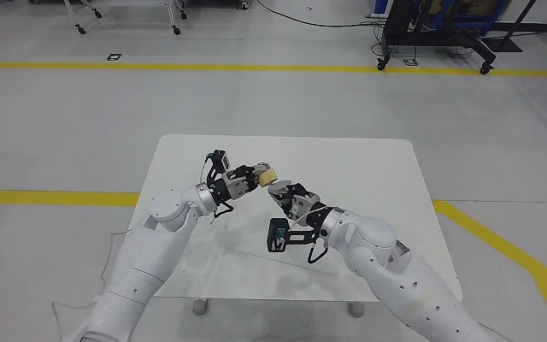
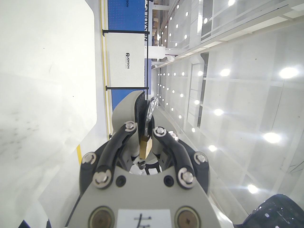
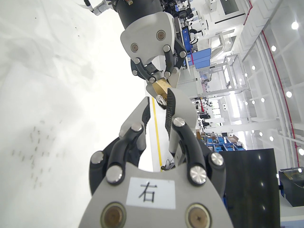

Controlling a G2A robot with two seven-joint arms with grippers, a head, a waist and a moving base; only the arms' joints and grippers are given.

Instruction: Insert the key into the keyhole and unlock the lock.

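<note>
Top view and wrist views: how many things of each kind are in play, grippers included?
padlock: 1
key: 1
grippers: 2, left gripper and right gripper
table: 1
Total: 5

Your robot's glossy white arms (image 1: pixel 154 248) carry grey pincers (image 3: pixel 159 97) with black links (image 3: pixel 187 141), silver screws (image 3: pixel 197 173) and white character labels (image 3: pixel 148 192).

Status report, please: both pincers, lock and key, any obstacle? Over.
Left pincer shut on lock. Right pincer open around key. Key looks seated in the lock. All above the table, nothing in the way.
</note>
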